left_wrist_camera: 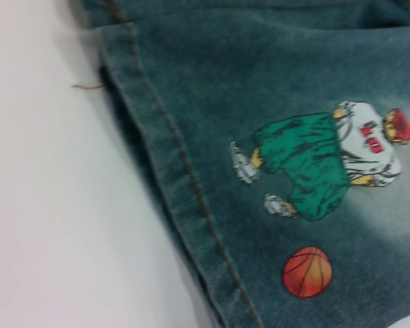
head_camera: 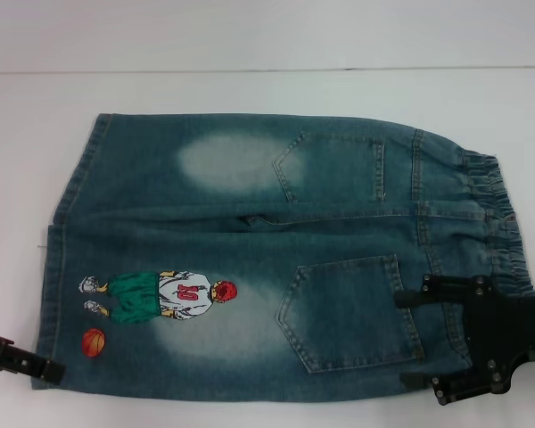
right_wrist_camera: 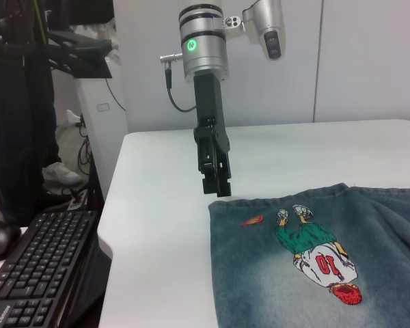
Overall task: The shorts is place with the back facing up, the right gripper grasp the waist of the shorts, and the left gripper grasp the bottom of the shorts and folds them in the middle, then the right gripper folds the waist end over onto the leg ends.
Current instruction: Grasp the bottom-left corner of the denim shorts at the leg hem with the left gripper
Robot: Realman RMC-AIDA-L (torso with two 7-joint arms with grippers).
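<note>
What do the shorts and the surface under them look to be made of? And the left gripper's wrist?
The shorts: faded blue-green denim, going by the twill weave, stitched hems and bleached patches; the cartoon figure looks printed. The table: smooth, matte white, probably laminate. The left gripper: black rigid fingers, plastic or metal unclear, below a brushed silver, likely metal, wrist.

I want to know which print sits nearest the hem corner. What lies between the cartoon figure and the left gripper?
The orange basketball print lies between the cartoon figure and the left gripper, on the shorts; the head view shows it.
</note>
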